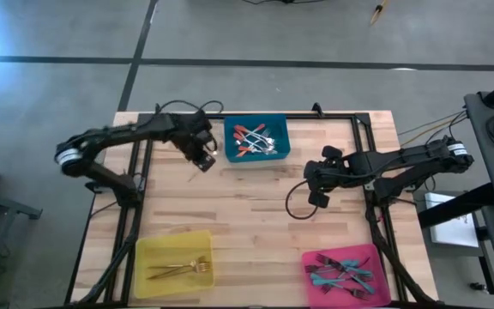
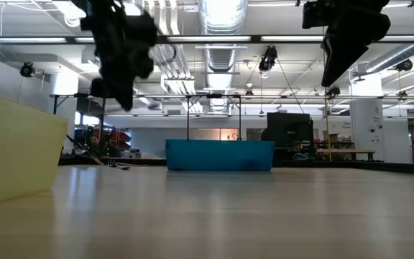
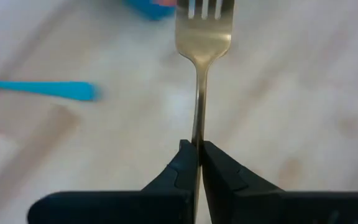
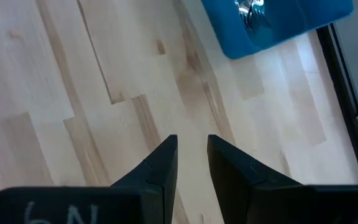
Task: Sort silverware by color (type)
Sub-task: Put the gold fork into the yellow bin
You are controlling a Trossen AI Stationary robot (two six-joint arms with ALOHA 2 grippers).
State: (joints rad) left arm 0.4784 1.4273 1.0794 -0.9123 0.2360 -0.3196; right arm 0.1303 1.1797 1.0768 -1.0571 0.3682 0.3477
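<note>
Now the left gripper [image 3: 198, 149] is pinching a slim all-gold metal fork [image 3: 202, 37] by its handle just beside the blue rectangular bin [image 1: 278, 126] of red-handled forks [image 1: 249, 137]; carrying it level to the yellow bin [image 1: 144, 257], where gold forks [image 1: 181, 269] are lying, seems wisest. Meanwhile the right gripper [image 4: 191, 149] is hovering narrowly parted and empty mid-table, with teal-handled forks [image 1: 341, 272] filling the pink bin [image 1: 382, 283].

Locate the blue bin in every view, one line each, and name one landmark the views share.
High view: blue bin at the table's far edge, centre.
Low view: mid-picture, far across the table.
Left wrist view: a blurred blue scrap at the top edge, probably the bin.
Right wrist view: upper right corner.
Shared landmark: the wooden tabletop.
</note>
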